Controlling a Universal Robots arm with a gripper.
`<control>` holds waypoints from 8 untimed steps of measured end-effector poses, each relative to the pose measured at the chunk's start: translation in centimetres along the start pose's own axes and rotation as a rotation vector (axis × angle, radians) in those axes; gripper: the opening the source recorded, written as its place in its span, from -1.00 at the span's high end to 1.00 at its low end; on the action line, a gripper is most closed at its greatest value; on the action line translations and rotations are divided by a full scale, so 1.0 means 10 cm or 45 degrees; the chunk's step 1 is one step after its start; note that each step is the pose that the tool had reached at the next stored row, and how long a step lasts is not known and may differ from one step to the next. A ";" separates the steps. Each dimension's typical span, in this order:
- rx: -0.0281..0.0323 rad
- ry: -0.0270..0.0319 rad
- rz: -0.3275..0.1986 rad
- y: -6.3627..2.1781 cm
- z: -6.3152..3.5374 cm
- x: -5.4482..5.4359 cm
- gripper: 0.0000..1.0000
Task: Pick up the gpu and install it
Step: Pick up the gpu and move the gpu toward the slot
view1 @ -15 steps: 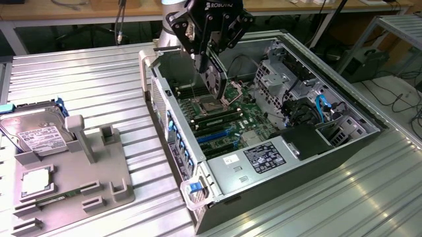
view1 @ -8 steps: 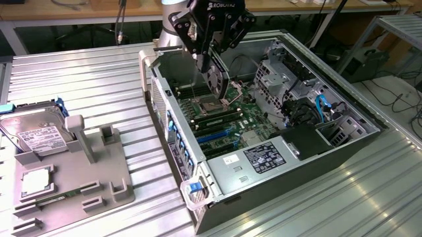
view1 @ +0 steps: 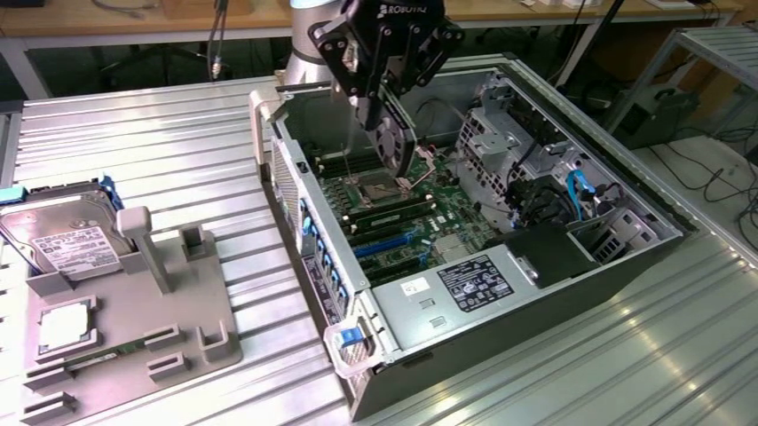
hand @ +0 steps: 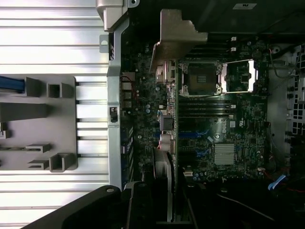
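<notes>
My black tool (view1: 382, 93) is clamped on the thin, flat, dark gpu (view1: 393, 138) with its round black fan. I see it held on edge above the green motherboard (view1: 409, 209) inside the open black metal tower case (view1: 569, 288), mid-way across the ribbed aluminium desk (view1: 154, 142).

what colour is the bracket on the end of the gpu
Pale silver-grey metal, the bracket on the gpu; shows best in the wrist view.

A pale grey tubular arm (view1: 305, 40) ends in a black, angular hand (view1: 385, 111) marked with white lettering.
</notes>
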State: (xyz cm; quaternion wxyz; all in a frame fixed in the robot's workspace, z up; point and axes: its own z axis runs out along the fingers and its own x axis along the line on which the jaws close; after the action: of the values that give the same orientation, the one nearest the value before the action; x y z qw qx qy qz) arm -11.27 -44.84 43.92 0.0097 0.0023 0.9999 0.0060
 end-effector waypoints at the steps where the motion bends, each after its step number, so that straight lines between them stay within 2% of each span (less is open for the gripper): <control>1: 0.0000 0.0000 0.000 0.000 0.000 -0.01 0.45; 8: 0.0002 0.0000 0.000 0.000 0.003 -0.04 0.45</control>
State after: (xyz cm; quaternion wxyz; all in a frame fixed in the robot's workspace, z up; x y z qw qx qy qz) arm -10.84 -44.84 43.89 0.0097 0.0023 0.9999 0.0059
